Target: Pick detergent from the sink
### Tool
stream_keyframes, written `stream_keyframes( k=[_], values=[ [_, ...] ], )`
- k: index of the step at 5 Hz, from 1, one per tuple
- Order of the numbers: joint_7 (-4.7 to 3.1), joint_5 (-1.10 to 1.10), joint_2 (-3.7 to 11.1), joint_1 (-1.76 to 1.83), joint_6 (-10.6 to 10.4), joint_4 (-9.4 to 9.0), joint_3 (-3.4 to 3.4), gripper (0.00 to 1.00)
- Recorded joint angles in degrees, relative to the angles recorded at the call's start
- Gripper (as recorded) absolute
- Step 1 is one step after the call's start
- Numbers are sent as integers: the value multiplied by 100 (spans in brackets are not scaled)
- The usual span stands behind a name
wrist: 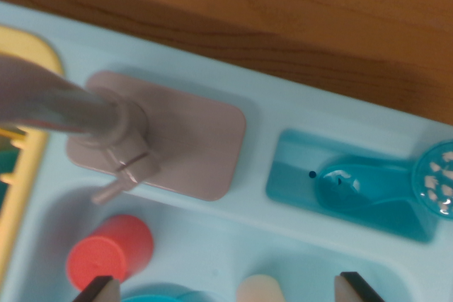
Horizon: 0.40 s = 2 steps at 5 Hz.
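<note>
The wrist view looks down into a pale blue toy sink (212,245). A red cylindrical object (110,254) stands in the basin at the lower left, with a bit of teal (159,293) near it on the bottom edge; the red object is almost fully in view. A cream rounded object (260,289) lies in the basin near the bottom middle. My gripper (225,289) is open, and only its two fingertips (99,291) show at the bottom edge, one beside the red object and one far to the wrist view's right. Nothing is held between them.
A grey faucet (78,111) on a pinkish-grey base plate (191,143) reaches over the basin from the wrist view's left. A teal recess holding a teal sprayer head (368,192) sits at the right. A yellow rack (25,146) borders the left edge. Wooden tabletop (283,12) runs behind the sink.
</note>
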Motion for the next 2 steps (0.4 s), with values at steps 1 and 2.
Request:
stream_keyframes(
  k=[1, 2],
  values=[
    [-167, 17, 52, -21, -257, -181, -27, 0],
    [-167, 17, 52, -21, -257, -181, -27, 0]
  ],
)
